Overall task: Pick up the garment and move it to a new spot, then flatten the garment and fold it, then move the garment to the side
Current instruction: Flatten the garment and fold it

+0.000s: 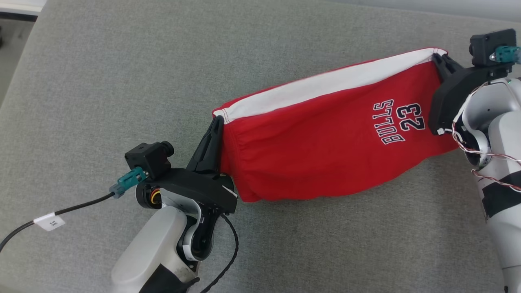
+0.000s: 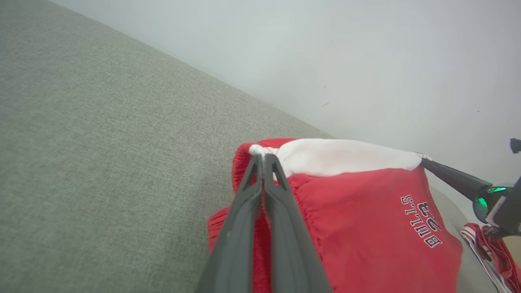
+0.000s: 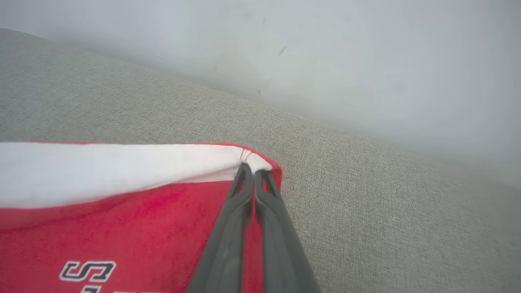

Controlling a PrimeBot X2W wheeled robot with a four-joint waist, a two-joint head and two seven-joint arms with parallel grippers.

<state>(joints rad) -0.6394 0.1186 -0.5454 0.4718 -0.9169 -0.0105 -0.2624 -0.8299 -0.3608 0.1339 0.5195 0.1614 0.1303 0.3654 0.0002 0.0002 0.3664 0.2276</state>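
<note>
I read left gripper [image 1: 219, 120] clamped on garment [image 1: 317, 154] at its 9 o'clock corner, right gripper [image 1: 436, 57] clamped at 2. Thin pinches; an uneven pull could slip one.

A robot lab or test room, set up around a cloth-covered work surface.

A wide, flat surface covered in grey woven fabric [image 1: 122, 101] takes up most of the head view. A plain, pale, evenly lit wall [image 2: 366, 61] rises directly behind it across the top of both wrist views. At the lower left of the head view a black cable [image 1: 81, 205] carries a white printed tag [image 1: 49, 222]. Thin red-and-white wires [image 1: 474, 151] run loose along the pale arm at the right edge, which is the robot's own right arm. At the lower right of the left wrist view, past the red garment [image 2: 366, 228], more red-and-white cloth [image 2: 498, 252] lies in a heap.
</note>
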